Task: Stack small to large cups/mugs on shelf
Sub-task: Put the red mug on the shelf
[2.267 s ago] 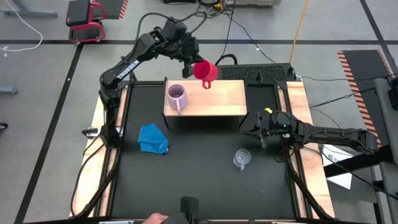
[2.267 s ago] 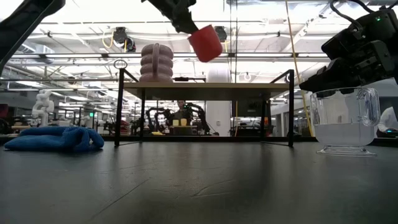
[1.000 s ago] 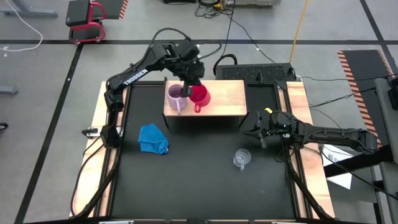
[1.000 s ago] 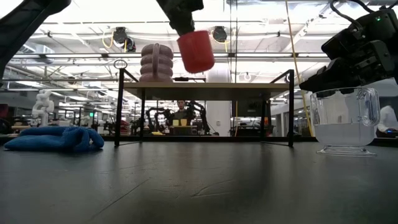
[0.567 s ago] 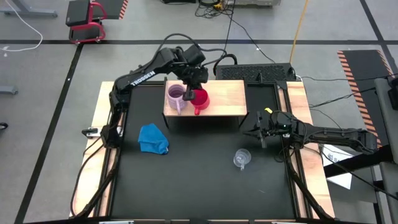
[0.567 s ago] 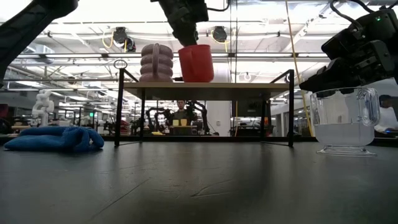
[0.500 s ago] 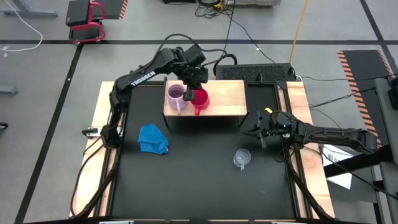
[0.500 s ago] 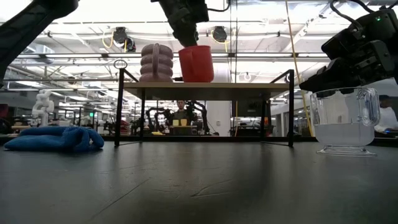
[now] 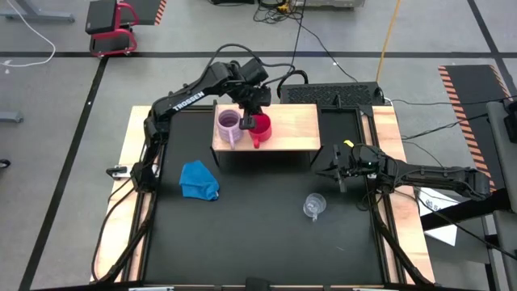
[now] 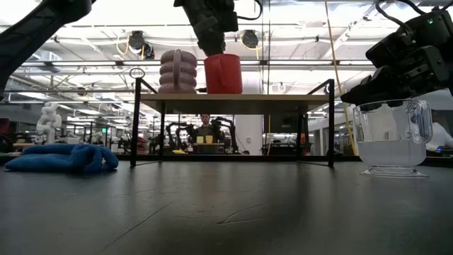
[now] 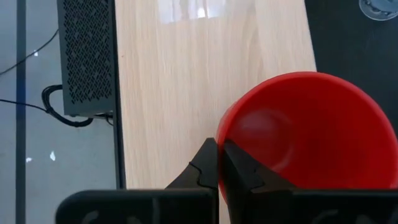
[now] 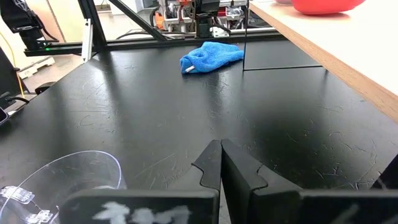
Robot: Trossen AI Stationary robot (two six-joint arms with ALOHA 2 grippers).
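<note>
The red mug [image 9: 260, 127] stands upright on the wooden shelf [image 9: 295, 133], just right of the pale lilac mug [image 9: 229, 125], which rests there on its base. My left gripper [image 9: 250, 119] is above the red mug's far-left rim, shut on it. In the low view the red mug [image 10: 223, 73] and the lilac mug [image 10: 178, 71] stand side by side on the shelf [image 10: 283, 99]. The clear glass cup [image 9: 313, 206] stands on the black tabletop. My right gripper [image 9: 327, 171] hovers shut just beyond it, touching nothing. My left gripper [image 11: 219, 144] pinches the red mug's rim [image 11: 225, 127], one finger inside the mug and one outside. The fingers [image 10: 211, 44] come from above, pointing down. The mug is upright with its base down on the shelf's top.
A crumpled blue cloth [image 9: 199, 179] lies on the tabletop left of centre, near the shelf's front left leg. The shelf's right half is bare wood [image 11: 161, 81]. The black tabletop [image 12: 186, 118] stretches between the glass cup [image 12: 68, 180] and the cloth [image 12: 211, 56].
My left gripper has come down toward the shelf with the red mug, still shut on it. The mug was tilted and clear above the shelf a second ago. It now stands upright on the shelf next to the lilac mug.
</note>
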